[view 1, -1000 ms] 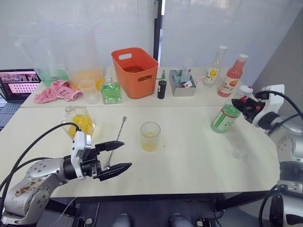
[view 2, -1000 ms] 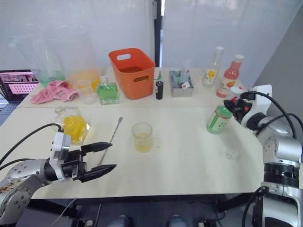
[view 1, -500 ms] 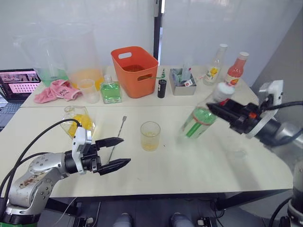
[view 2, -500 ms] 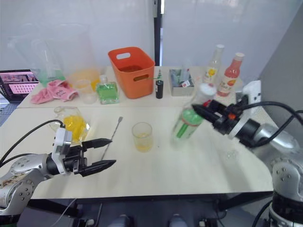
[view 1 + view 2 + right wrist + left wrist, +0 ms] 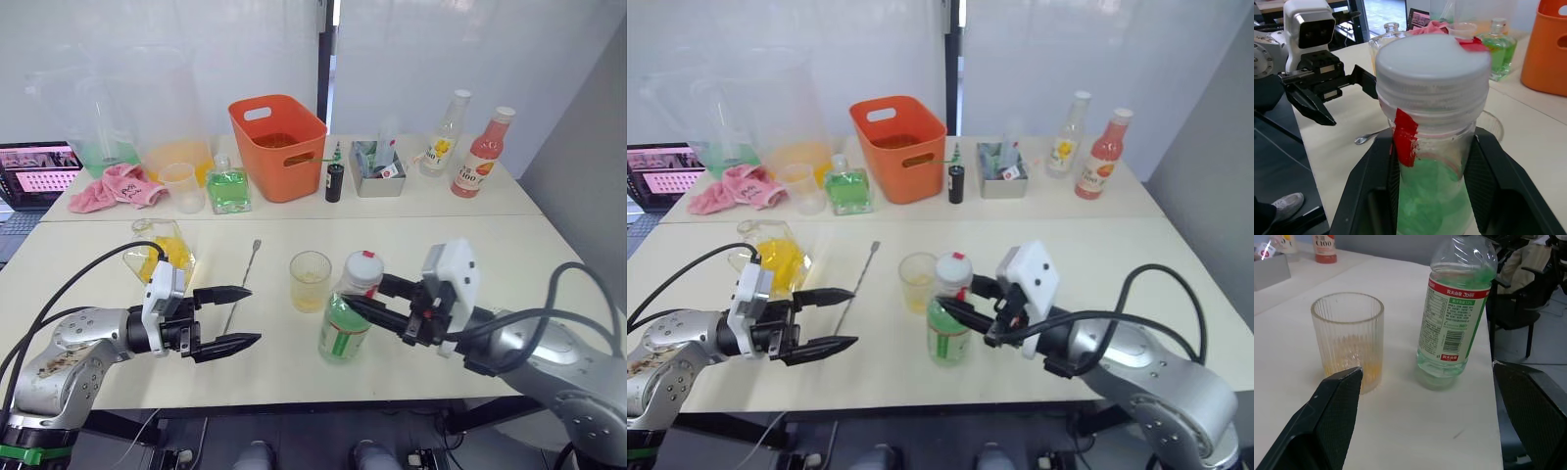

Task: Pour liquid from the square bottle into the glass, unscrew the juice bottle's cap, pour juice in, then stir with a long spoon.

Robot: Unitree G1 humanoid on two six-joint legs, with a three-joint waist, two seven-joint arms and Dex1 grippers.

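So the right gripper (image 5: 361,297) has its two black fingers closed around the neck of the juice bottle (image 5: 345,323), right under the cap (image 5: 361,269), which is white with a strip of red tape down its side. The bottle is held just above the table (image 5: 509,255), base down, just beside the glass (image 5: 311,281) on its right. The label is green and white with a red band along the top; there's a barcode and small print on it, too small to read. Pale green liquid sits in the lower part.

The glass is ribbed and has a bit of yellow-orange liquid at the bottom.

The left gripper (image 5: 233,317) hovers low over the near left part of the table, fingers spread wide, holding nothing. The long spoon (image 5: 242,287) lies flat beneath its fingers, left of the glass. The square bottle (image 5: 164,254) with orange liquid sits further left, near that arm.

Along the back there's an orange bucket (image 5: 277,147), a green bottle (image 5: 228,187), a pink cloth (image 5: 120,186), and at the far right a yellow-labelled bottle (image 5: 443,137) and a pink bottle (image 5: 482,154) whose label seems to say "100"
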